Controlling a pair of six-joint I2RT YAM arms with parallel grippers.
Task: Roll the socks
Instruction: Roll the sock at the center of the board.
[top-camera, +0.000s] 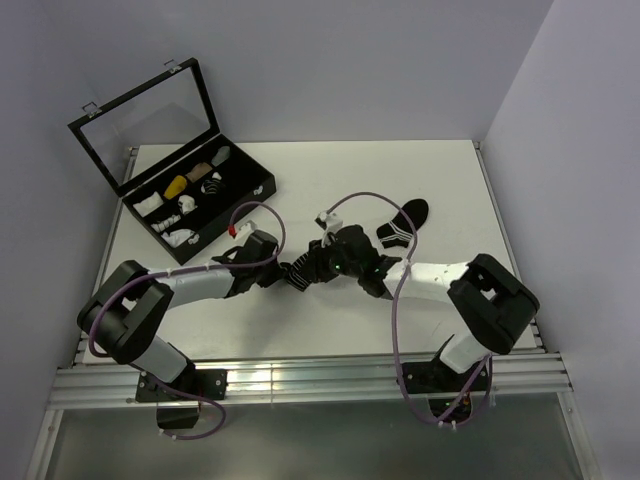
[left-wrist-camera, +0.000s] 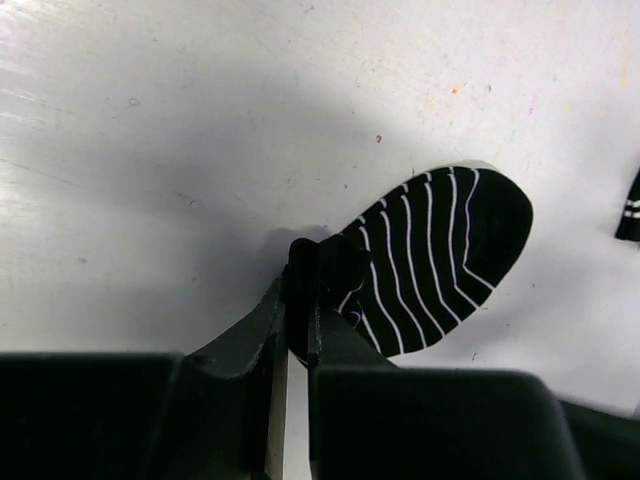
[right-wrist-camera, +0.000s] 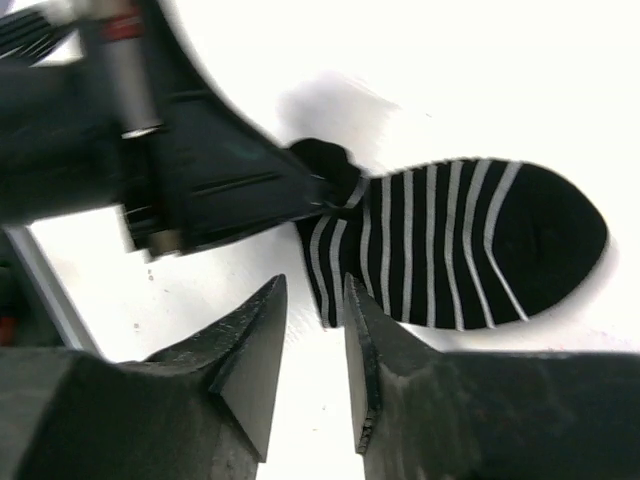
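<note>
One striped sock (right-wrist-camera: 460, 245) is laid flat on the white tabletop (top-camera: 440, 170), with its cuff pinched tight and bunched up a bit by the left fingers (left-wrist-camera: 300, 290). The right fingers (right-wrist-camera: 265, 320) are held only slightly apart right beside that cuff edge, nothing caught between them. The second sock (top-camera: 403, 222) can be seen lying off to the right, well apart. An open black case (top-camera: 145, 120) of small rolled bundles is parked at the back left.
</note>
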